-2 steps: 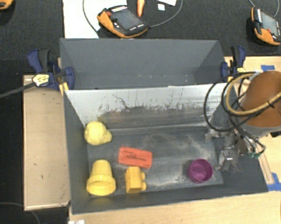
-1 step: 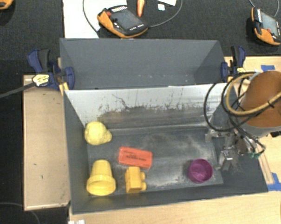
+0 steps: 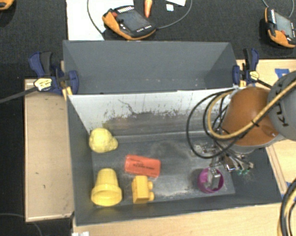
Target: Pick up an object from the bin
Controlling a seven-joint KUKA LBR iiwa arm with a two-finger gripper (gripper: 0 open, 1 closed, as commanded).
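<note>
My gripper [image 3: 215,177] is down at the bin's front right corner, right over a small purple round cup-like thing [image 3: 206,182]. One metal fingertip sits against the purple thing's upper right edge, and part of that thing is hidden under the gripper. An orange-red flat block [image 3: 142,165] lies near the middle of the bin floor, well to the gripper's left.
A yellow blocky piece [image 3: 142,189] and a yellow cup-shaped piece [image 3: 106,188] lie at the front left. A pale yellow lump [image 3: 102,140] rests further back on the left. The arm's orange cover and looping cables hang over the bin's right side.
</note>
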